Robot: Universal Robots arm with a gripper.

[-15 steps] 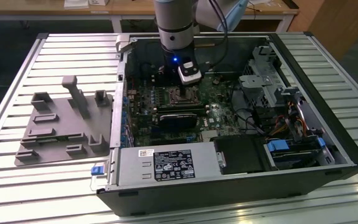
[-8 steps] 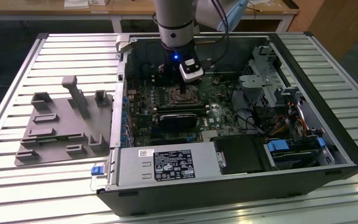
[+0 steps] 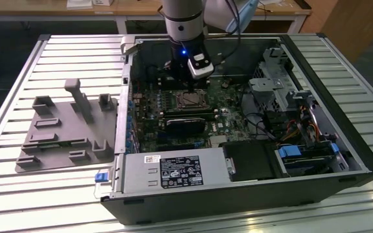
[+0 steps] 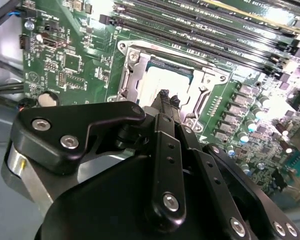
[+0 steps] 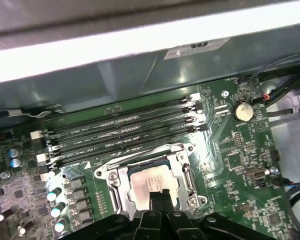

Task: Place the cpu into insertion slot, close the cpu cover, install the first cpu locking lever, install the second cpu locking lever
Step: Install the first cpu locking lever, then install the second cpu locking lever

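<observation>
Hovering over the cpu (image 4: 162,82), seated under the closed cpu cover (image 4: 210,80), gripper (image 4: 166,96) fingertips pressed together, seemingly for pushing.

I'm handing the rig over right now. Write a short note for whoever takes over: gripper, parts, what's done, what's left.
Gripper: shut, holding nothing, fingertips just above the cpu.
Cpu: lies in the insertion slot on the motherboard, inside the open computer case.
Cpu cover: appears to lie down around the chip, which shows through its window.
Done: cpu placed; cover seems closed.
Left: confirm the cover. The locking levers' state cannot be told from these views.
</observation>
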